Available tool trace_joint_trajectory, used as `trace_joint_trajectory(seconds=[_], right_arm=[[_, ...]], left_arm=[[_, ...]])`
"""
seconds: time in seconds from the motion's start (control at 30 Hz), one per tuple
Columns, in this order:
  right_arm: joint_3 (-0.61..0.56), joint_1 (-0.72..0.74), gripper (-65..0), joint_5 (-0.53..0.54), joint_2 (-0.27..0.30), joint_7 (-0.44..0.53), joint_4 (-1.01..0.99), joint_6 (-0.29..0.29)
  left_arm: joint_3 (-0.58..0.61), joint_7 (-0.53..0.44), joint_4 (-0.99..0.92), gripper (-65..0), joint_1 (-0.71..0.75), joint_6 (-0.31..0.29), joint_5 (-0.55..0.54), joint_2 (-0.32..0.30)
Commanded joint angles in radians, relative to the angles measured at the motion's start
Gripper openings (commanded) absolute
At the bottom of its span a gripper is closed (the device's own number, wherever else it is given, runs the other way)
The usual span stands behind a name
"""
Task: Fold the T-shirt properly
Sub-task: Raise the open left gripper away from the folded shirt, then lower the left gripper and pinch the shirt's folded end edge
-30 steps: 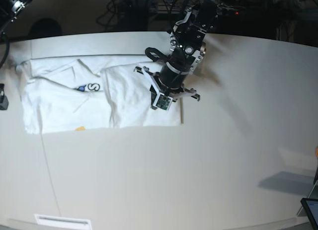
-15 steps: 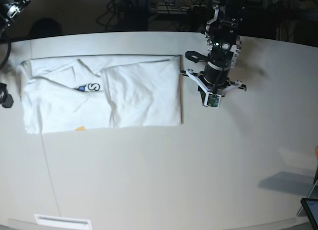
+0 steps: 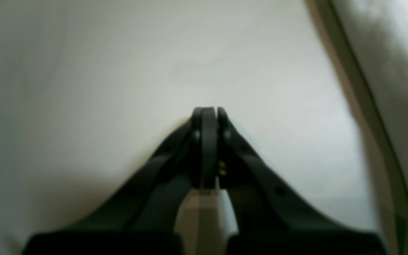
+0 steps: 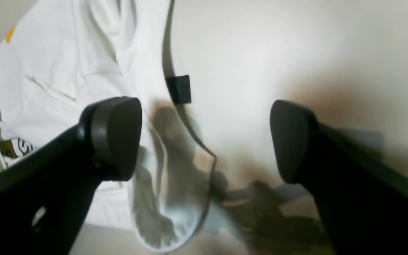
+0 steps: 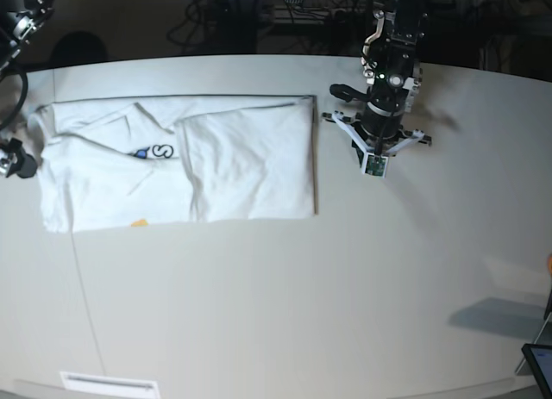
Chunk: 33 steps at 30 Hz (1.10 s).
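The T-shirt [image 5: 172, 162] lies folded into a wide white rectangle at the table's back left. A bit of blue print and an orange spot show on it. My left gripper [image 5: 377, 153] hangs just right of the shirt's right edge, over bare table. In the left wrist view, my left gripper [image 3: 209, 113] is shut with nothing between its fingers. My right gripper [image 5: 15, 162] sits at the shirt's left edge. In the right wrist view, my right gripper [image 4: 204, 138] stands wide open above a rumpled edge of the T-shirt [image 4: 83, 71], near a small black label [image 4: 179, 88].
The pale table [image 5: 302, 313] extends in front of and to the right of the shirt. A dark device [image 5: 539, 364] sits at the front right corner. Cables and dark equipment line the far edge. A dark band [image 3: 374, 117] crosses the right of the left wrist view.
My left arm has swung right, from above the shirt's right panel to the bare table beside it, and drawn back a little. The right gripper has edged slightly toward the shirt.
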Motion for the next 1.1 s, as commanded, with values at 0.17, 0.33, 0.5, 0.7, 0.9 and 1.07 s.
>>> trace_joint_trajectory(seconds=[0.17, 0.33, 0.5, 0.7, 0.9, 1.07], right_arm=[[-0.052, 0.038, -10.3, 0.023, 0.008, 0.001, 0.002, 0.003], [-0.055, 0.037, -10.9, 0.023, -0.015, -0.037, 0.004, 0.003], [-0.055, 0.032, -11.0, 0.023, -0.021, -0.069, 0.01, 0.003], [-0.077, 0.007, -11.0, 0.023, -0.029, -0.086, 0.01, 0.003], [-0.117, -0.009, -11.2, 0.023, -0.056, -0.089, 0.011, 0.003], [-0.146, -0.011, -11.2, 0.023, -0.081, -0.088, 0.011, 0.003]], left_arm=[[0.067, -0.019, -0.027, -65.0, -0.036, -0.008, 0.001, 0.007], [0.086, -0.017, -0.019, -65.0, -0.053, -0.008, 0.001, 0.026], [0.086, -0.017, -0.027, -65.0, -0.065, -0.008, 0.001, 0.05], [0.087, -0.017, -0.029, -65.0, -0.093, -0.009, 0.001, 0.081], [0.087, -0.017, -0.029, -65.0, -0.096, -0.009, 0.001, 0.084], [0.112, -0.017, -0.029, -65.0, -0.09, -0.009, 0.001, 0.079]])
